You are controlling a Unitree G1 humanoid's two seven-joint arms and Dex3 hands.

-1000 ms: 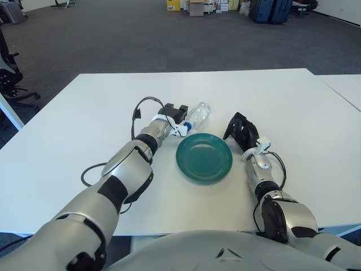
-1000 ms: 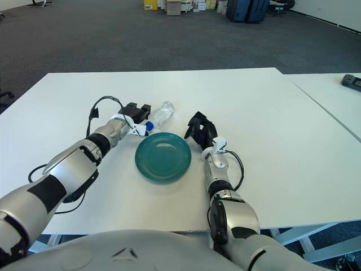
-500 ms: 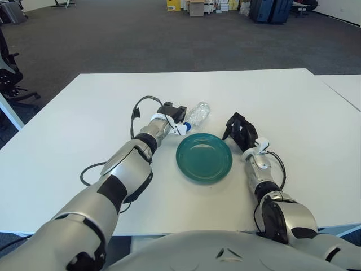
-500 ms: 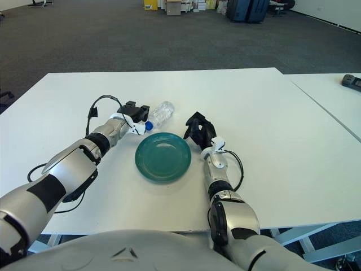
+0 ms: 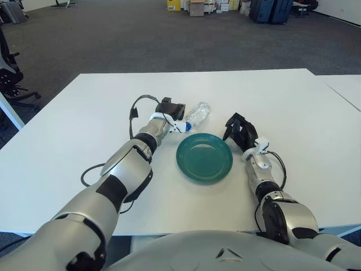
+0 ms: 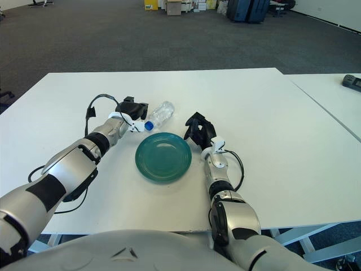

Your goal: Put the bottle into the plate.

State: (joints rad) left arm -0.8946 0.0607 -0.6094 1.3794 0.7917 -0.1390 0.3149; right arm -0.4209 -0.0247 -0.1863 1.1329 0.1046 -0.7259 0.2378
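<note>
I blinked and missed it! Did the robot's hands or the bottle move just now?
The left hand slid a little to the left, off the bottle's cap end, so the blue cap now shows. The bottle lies on its side behind the green plate, unmoved. The right hand stayed right of the plate.

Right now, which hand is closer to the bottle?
The left hand, beside the bottle's blue cap; the right hand shows across the plate.
</note>
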